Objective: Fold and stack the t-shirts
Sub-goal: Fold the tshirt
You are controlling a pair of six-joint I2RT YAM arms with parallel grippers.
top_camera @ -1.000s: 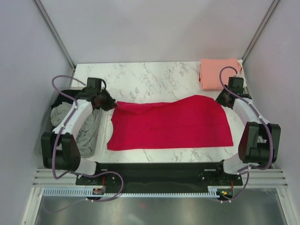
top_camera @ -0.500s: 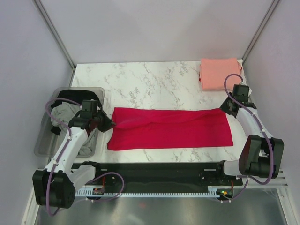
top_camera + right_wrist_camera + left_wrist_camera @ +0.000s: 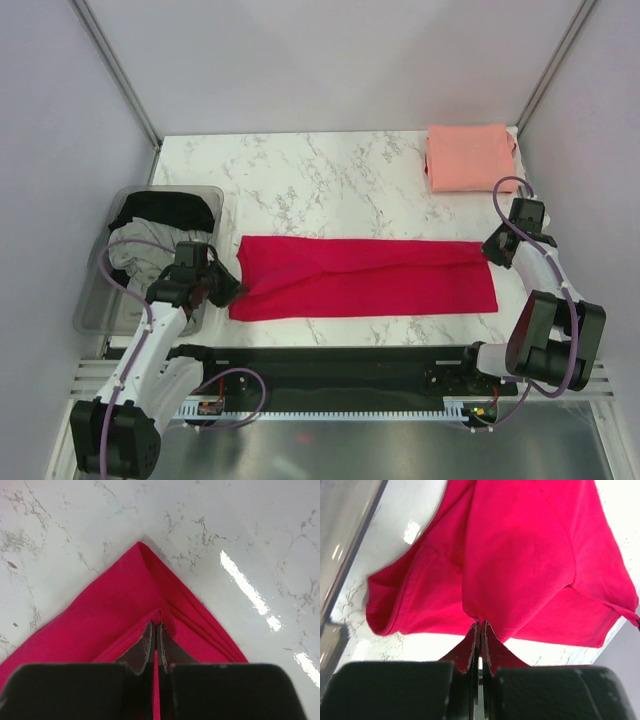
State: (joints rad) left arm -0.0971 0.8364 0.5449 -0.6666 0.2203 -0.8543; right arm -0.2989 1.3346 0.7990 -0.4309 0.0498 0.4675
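We see a white marble-patterned table top (image 3: 330, 180) with grey veining, glossy enough to throw bright glints in the right wrist view (image 3: 75, 520). Across its near half lies a bright crimson red cloth t-shirt (image 3: 370, 278), folded into a long band running left to right, its near edge close to the table's near edge. Its right end tapers to a layered corner lying flat on the marble (image 3: 100, 615). At the far right corner, well apart from it, rests a salmon pink cloth t-shirt (image 3: 468, 157) folded into a neat rectangle. A clear plastic bin (image 3: 95, 300) stands at the left edge; we cannot tell whether its whole base sits on the marble.
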